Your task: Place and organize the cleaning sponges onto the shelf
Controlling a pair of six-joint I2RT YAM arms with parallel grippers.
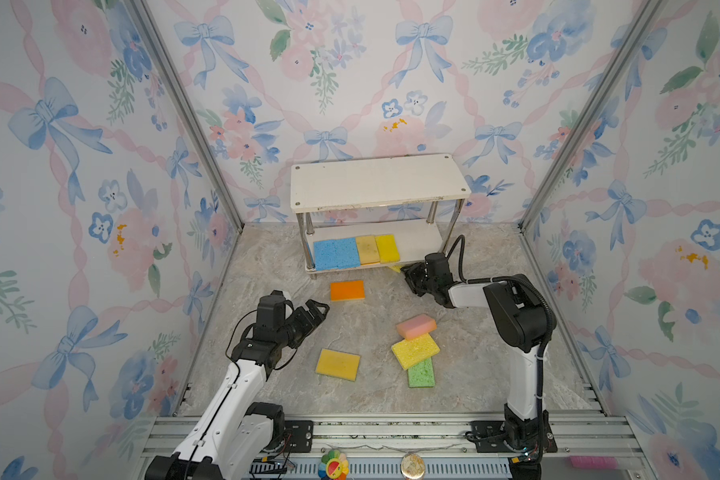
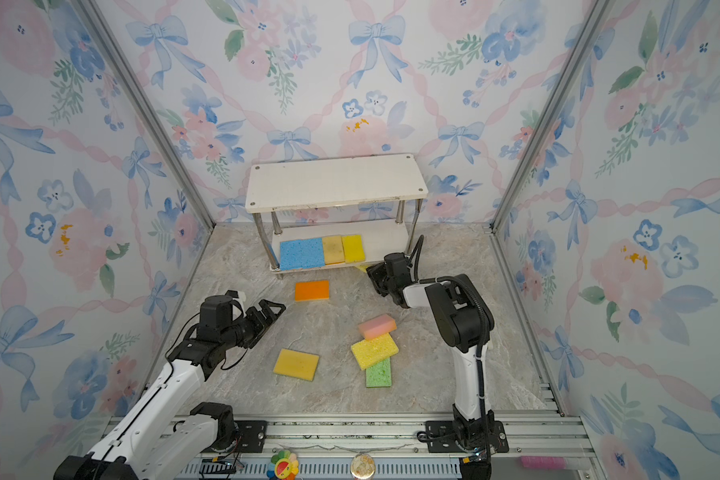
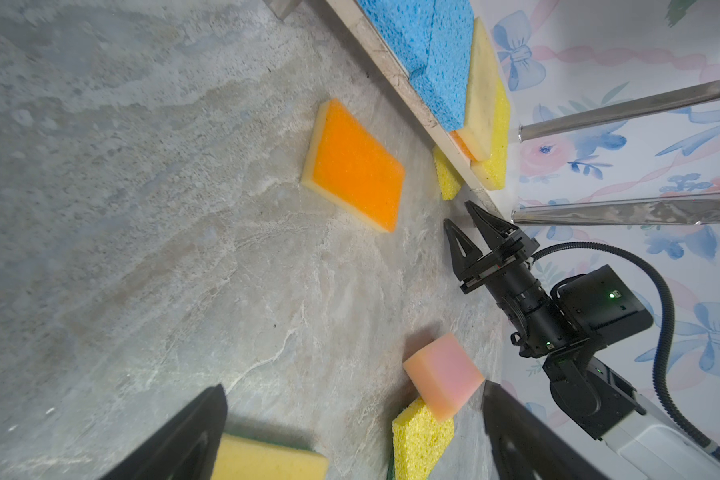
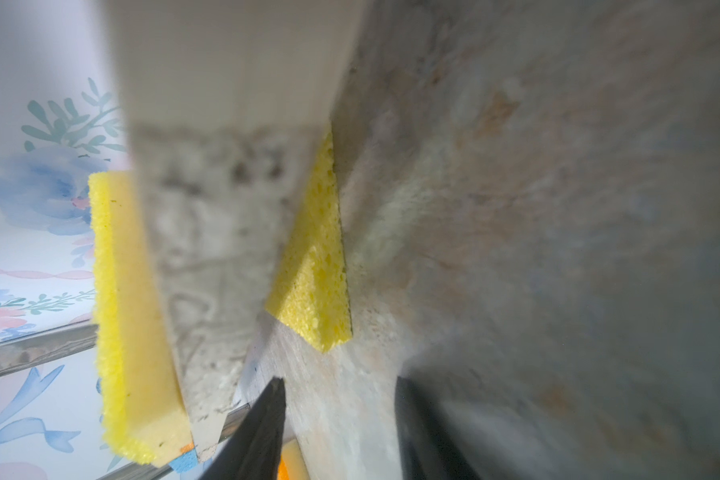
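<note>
Currently the shelf [image 1: 379,183] stands against the back wall [image 1: 350,83] on the marbled tabletop [image 1: 350,399]. Its lower board carries four sponges in a touching row, seen in both top views. From the left end: two blue sponges [image 1: 335,253], a tan sponge [image 1: 367,249], then a bright yellow sponge [image 1: 387,248]. An orange strip shows at the tan one's front edge.

A wedged sponge [image 4: 316,266], yellow and porous, lies on the tabletop under the lower board's front edge. Only one corner pokes out.

Note on the right gripper [image 3: 458,214]: it sits low at the front edge of the lower board, tips near that yellow corner but clear of it. In the left wrist view the jaws stand partly apart with nothing between them, so it is released and grasps no sponge.

Note on the left gripper [image 1: 323,311]: it hangs above the tabletop left of centre, aimed toward the orange sponge [image 1: 347,289]. Its jaws are spread wide and it holds nothing.

Loose sponges on the tabletop:
- The orange sponge lies flat just in front of the shelf, with a pale layer along its edge.
- Right of centre is an overlapping chain. The pink sponge [image 1: 416,326] rests on the far edge of the lemon sponge [image 1: 415,350], which overlaps the green sponge [image 1: 421,373].
- The golden sponge [image 1: 337,364] lies flat and alone, near the left arm and well apart from the chain. The left wrist view shows a green layer at its edge.
</note>
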